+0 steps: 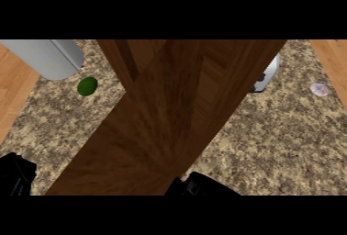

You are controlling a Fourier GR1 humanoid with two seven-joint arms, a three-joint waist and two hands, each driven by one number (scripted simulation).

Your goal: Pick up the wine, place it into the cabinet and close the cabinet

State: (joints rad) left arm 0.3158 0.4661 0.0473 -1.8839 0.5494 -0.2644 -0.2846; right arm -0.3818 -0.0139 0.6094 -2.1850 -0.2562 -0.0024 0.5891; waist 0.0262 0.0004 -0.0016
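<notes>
From my head view, the wooden cabinet [169, 124] fills the middle, its door seemingly swung toward me; I see no wine bottle, so I judge it may be stowed already and closing remains. My right hand [203, 186] at six o'clock and left hand [15, 176] at eight show only partly; their fingers I cannot tell.
</notes>
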